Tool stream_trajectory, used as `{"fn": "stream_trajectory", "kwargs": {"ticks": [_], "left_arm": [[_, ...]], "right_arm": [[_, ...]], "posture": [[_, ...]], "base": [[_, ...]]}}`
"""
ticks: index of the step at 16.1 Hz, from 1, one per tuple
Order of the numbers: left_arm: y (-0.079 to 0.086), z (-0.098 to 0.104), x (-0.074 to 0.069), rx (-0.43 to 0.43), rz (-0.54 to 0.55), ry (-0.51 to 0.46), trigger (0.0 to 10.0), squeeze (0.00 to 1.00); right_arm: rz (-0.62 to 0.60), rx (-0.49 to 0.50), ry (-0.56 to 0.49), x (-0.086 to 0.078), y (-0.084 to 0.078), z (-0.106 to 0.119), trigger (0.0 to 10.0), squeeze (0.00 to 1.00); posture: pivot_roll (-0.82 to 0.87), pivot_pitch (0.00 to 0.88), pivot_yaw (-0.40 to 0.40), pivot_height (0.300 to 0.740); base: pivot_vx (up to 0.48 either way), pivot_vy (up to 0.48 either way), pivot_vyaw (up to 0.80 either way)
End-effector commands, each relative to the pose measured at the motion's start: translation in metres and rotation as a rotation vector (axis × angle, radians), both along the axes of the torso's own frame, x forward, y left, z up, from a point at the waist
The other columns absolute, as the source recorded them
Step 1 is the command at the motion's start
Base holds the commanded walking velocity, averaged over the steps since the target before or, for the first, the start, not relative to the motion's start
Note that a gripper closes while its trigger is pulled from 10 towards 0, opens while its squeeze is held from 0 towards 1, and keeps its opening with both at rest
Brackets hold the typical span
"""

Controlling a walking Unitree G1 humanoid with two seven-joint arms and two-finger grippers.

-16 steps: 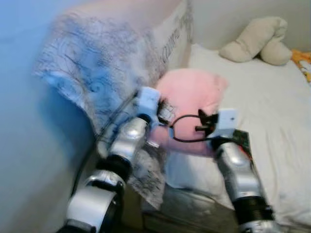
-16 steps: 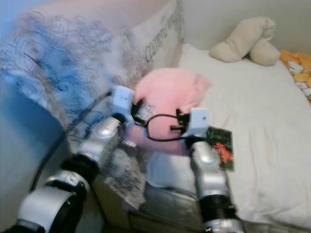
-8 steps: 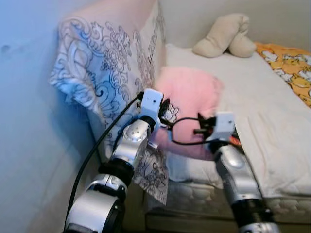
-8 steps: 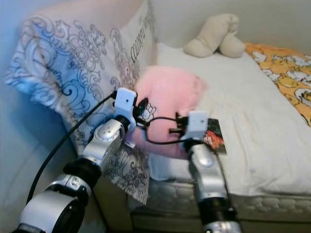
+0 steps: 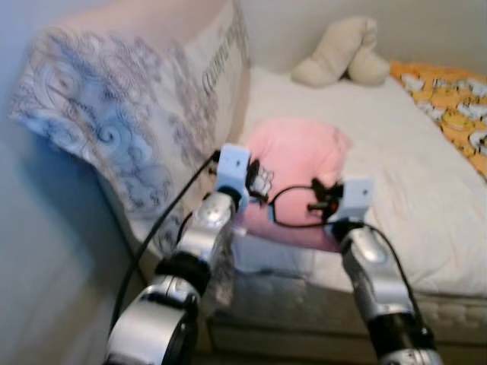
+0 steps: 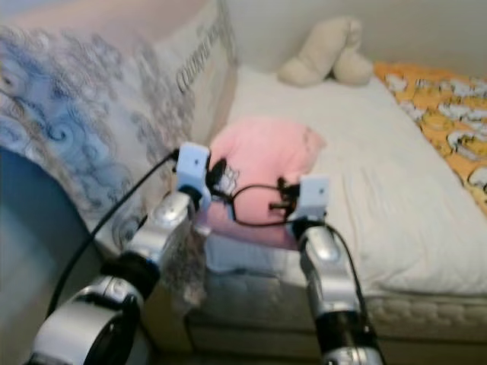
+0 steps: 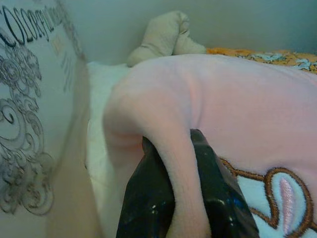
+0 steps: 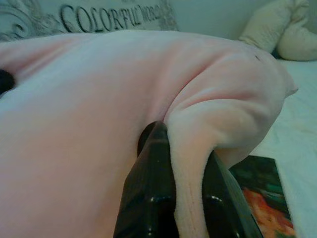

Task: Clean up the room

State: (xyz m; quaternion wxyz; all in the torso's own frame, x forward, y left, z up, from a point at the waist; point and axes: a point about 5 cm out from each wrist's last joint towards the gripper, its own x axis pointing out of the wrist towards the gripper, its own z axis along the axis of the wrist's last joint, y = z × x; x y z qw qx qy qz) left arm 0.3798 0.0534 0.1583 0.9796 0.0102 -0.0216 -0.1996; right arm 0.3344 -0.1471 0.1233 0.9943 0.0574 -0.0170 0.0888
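the left gripper (image 7: 185, 198) and right gripper (image 8: 185, 198) each pinched a fold of the pink pillow (image 5: 297, 163), sharing its bulk. it hung just above the bed's (image 5: 411, 190) near edge, likely for tidying.

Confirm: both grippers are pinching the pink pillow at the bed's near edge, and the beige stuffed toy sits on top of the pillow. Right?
Not quite. The beige stuffed toy lies apart from the pink pillow, far back on the bed by the wall, as the left eye view shows. The rest holds: the left gripper and right gripper each pinch a fold of the pillow.
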Motion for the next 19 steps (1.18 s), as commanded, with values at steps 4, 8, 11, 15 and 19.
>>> {"fn": "stream_trajectory", "kwargs": {"ticks": [4,8,11,15,19], "left_arm": [[0.006,0.0088,0.0054,0.018,0.028,-0.02,10.0,0.0],[0.0087,0.0097,0.0067,0.042,0.045,-0.035,10.0,0.0],[0.0105,0.0097,0.0065,0.057,0.035,-0.048,10.0,0.0],[0.0136,0.0067,0.0073,0.042,0.04,-0.018,10.0,0.0],[0.0132,0.0056,0.0079,0.02,0.073,0.0,10.0,0.0]], "right_arm": [[0.023,-0.005,-0.024,0.0004,0.0086,0.0072,10.0,0.0],[0.016,0.005,-0.022,-0.0013,0.0065,0.0061,10.0,0.0],[0.02,0.004,-0.021,-0.0013,0.0087,0.0058,10.0,0.0],[0.019,0.012,-0.014,-0.0027,0.01,0.003,10.0,0.0],[0.022,0.0,-0.013,-0.0019,0.0069,0.0036,10.0,0.0]], "posture": [[-0.08,0.0,0.015,0.74],[-0.07,0.002,0.014,0.74],[-0.06,0.0,0.012,0.74],[-0.06,0.0,0.017,0.74],[-0.06,0.0,0.013,0.74]], "base": [[0.269,-0.393,0.56],[0.066,0.0,0.0],[0.0,0.0,0.0],[0.338,0.0,0.0],[0.472,0.0,0.0]]}}
